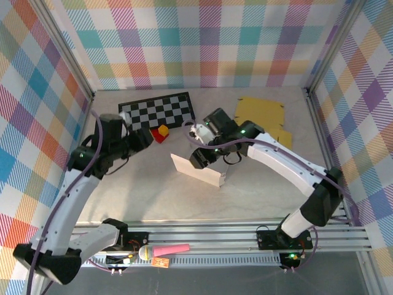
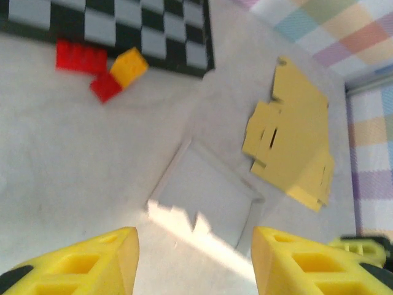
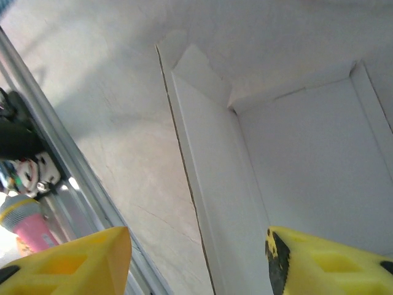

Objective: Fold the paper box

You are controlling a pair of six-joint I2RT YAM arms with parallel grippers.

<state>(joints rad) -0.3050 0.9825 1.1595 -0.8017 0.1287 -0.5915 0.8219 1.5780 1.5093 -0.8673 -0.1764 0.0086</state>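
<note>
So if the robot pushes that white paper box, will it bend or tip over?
Probably bendy: the white paper box has thin sheet walls, one standing taller than the rest. It likely slides easily, looking light on the smooth table. Rolling seems unlikely, since its base lies flat.
</note>
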